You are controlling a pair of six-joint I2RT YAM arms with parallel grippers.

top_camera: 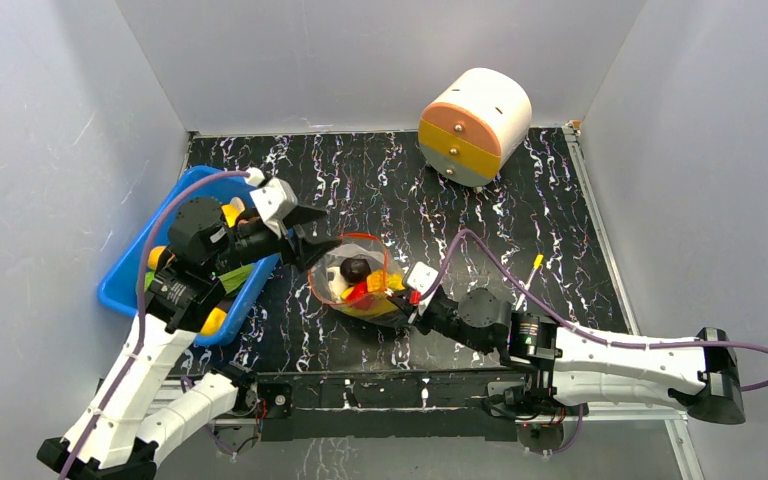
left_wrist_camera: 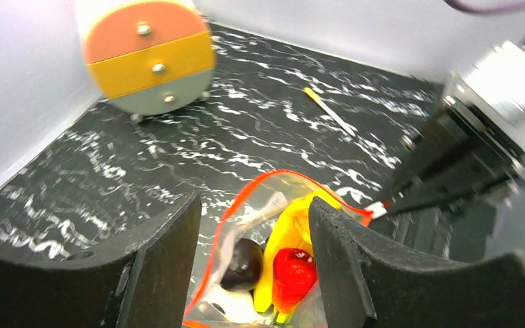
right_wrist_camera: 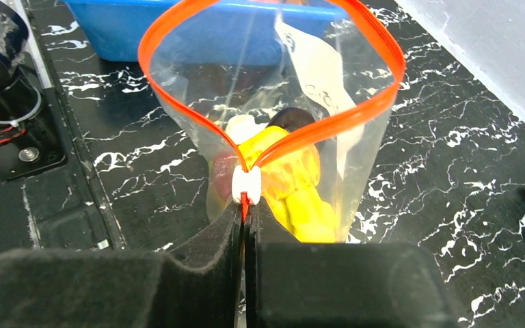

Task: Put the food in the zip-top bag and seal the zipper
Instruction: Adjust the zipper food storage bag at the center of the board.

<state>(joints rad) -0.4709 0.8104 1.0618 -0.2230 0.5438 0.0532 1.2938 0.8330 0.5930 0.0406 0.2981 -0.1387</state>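
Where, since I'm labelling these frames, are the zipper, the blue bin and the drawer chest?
zipper point(right_wrist_camera: 342, 120), right wrist view, the strip's right side.
blue bin point(top_camera: 125, 280), top external view, its left wall.
drawer chest point(top_camera: 460, 140), top external view, the yellow drawer front.

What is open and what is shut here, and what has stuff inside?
Crinkly clear plastic zip-top bag: mouth wide open, toy food inside.
Thin orange-red zipper strip: unsealed, spread in a loop.
Left claw: open, by the bag's mouth.
Right claw: shut on the zipper strip's end.
Blue plastic bin: holds yellow and green pieces.
Round white drawer unit: drawers shut.
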